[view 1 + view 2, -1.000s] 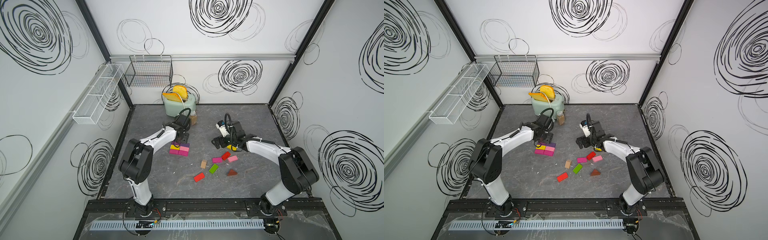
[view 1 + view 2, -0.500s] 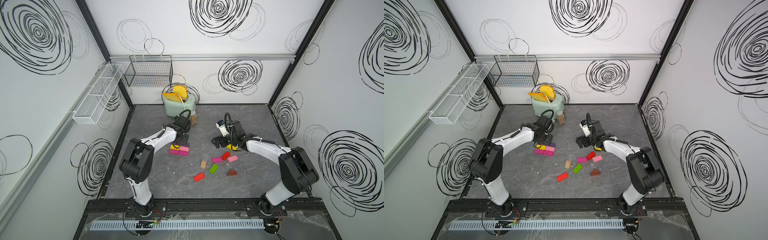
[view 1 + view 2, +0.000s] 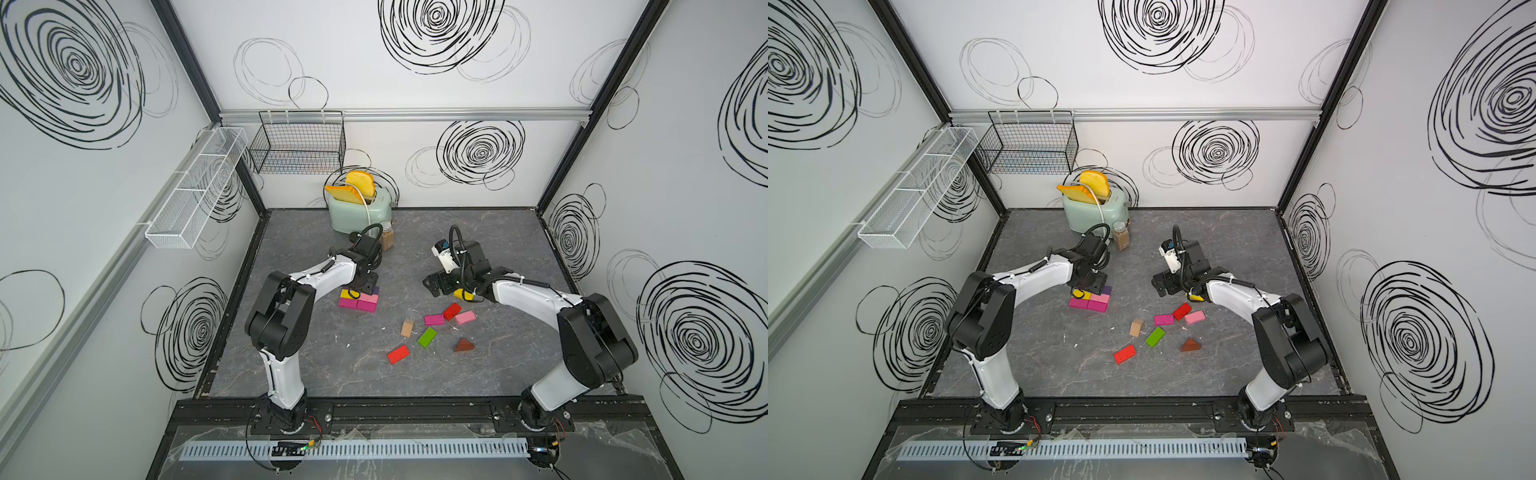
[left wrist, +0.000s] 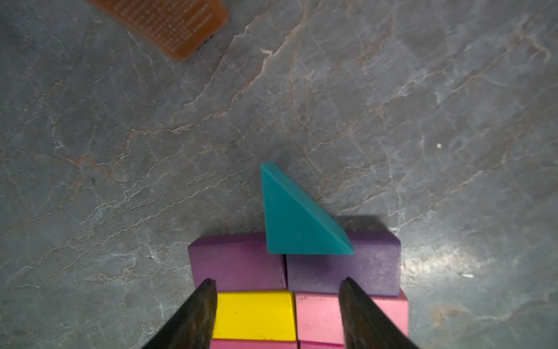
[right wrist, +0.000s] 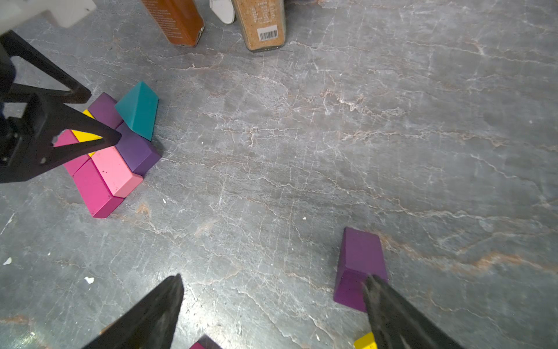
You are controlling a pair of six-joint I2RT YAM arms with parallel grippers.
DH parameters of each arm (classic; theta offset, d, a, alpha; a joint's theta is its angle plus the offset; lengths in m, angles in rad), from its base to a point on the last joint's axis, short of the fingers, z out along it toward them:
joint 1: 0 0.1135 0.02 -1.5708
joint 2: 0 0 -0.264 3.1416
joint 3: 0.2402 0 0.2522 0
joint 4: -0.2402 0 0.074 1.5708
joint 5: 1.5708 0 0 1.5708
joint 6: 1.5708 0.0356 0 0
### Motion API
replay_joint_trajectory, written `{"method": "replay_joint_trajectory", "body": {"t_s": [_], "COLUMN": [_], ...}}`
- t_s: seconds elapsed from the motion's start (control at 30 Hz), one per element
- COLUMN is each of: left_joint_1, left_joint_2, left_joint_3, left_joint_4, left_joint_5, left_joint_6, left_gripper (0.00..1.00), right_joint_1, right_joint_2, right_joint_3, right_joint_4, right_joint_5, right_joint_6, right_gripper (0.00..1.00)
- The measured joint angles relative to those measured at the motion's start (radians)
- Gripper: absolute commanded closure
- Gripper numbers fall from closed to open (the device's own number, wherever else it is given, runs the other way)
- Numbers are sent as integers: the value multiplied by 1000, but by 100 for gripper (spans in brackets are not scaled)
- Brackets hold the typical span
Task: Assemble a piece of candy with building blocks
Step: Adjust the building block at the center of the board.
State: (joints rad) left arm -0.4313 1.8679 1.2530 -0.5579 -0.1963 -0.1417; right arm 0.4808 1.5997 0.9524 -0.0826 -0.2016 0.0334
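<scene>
Left gripper [image 4: 277, 281], jaws parted and empty, hovered over the brick cluster [image 3: 359, 300]. The teal triangle [image 4: 297, 223] stood touching 2 purple bricks [image 4: 238, 261] at the cluster's 12 o'clock end, nearer this arm than the wide-spread right gripper [image 5: 273, 278] at 3 o'clock.

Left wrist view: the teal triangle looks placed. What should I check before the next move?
1. Left fingers apart, nothing between them: ok.
2. Teal triangle touching purple bricks: ok.
3. Triangle flush against them: cannot tell.
4. Right fingers apart: ok.
5. Purple block centred between right fingers: not ok, it lies by one finger.
</scene>
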Motion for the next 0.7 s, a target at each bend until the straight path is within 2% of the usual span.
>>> {"method": "replay_joint_trajectory", "body": {"t_s": [0.7], "left_joint_1": [0], "left_joint_2": [45], "left_joint_3": [56], "left_joint_4": [14], "left_joint_5": [16], "left_joint_6": [-4], "left_gripper": [34], "right_joint_1": [-1], "right_joint_2": [0], "right_joint_3": [0], "right_joint_4": [0], "right_joint_5": [0], "right_joint_6": [0], "right_gripper": [3]}}
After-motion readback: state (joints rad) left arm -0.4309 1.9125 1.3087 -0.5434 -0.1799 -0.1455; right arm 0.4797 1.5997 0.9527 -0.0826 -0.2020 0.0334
